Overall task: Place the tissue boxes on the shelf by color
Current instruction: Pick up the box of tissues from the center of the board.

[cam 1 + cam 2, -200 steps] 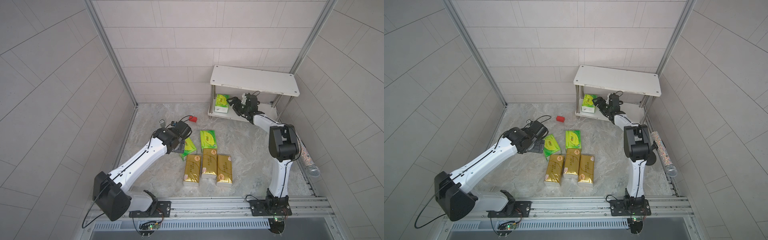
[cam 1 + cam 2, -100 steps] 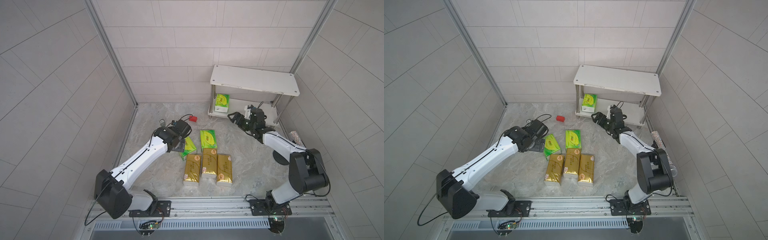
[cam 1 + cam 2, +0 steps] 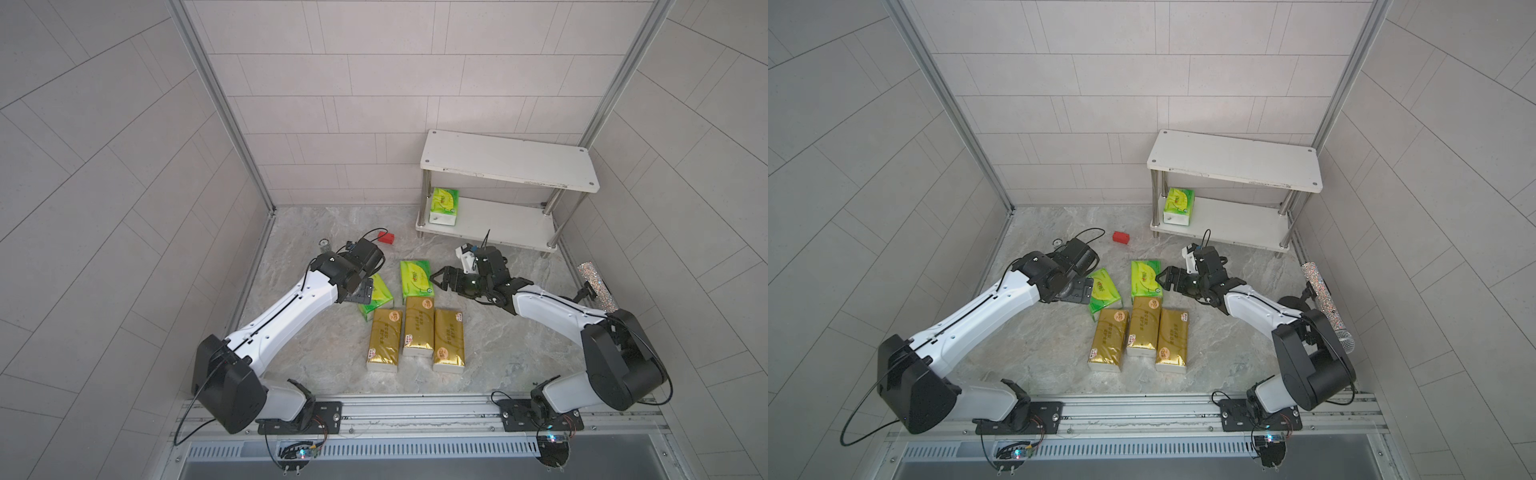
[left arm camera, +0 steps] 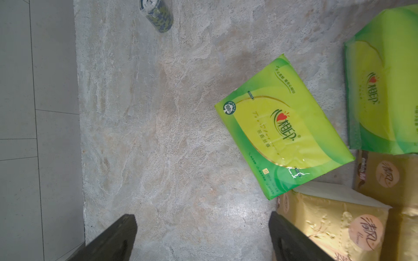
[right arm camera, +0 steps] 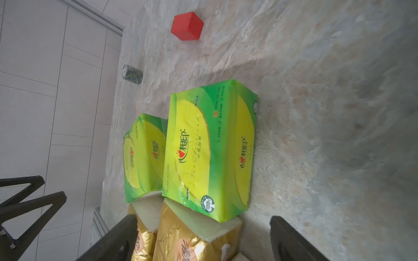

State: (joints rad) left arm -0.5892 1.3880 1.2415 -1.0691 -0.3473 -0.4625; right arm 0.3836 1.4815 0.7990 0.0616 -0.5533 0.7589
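My left pincer (image 4: 202, 217) is spread wide and holds nothing. It hangs over bare table (image 4: 158, 135). The tilted green pack (image 4: 282, 128) lies just beside it, not between its fingers.

My right pincer (image 5: 203, 218) is also spread wide and empty. It points low across the table at the straight green pack (image 5: 208, 153), which lies ahead of the fingers, not between them. In both top views the tips sit at that pack's edge on my right-arm side. Whether they touch it I cannot tell.

Location of the task items:

- Both of these green packs lie flat on the table, near each other.
- The three gold packs (image 3: 419, 326) lie flat side by side with long sides touching, nearer my bases than the green ones. The white end of the middle one abuts the straight green pack. A corner of the tilted green pack meets the white end of the one on my left-arm side.
- The shelf (image 3: 507, 164) stands in the far corner on my right-arm side.
- The third green pack (image 3: 444, 205) rests on the shelf's lower board (image 3: 498, 224), at the end nearer my left arm, beside a corner post (image 3: 424, 199).
- A red block (image 3: 385, 237) lies on the table, apart from all packs.
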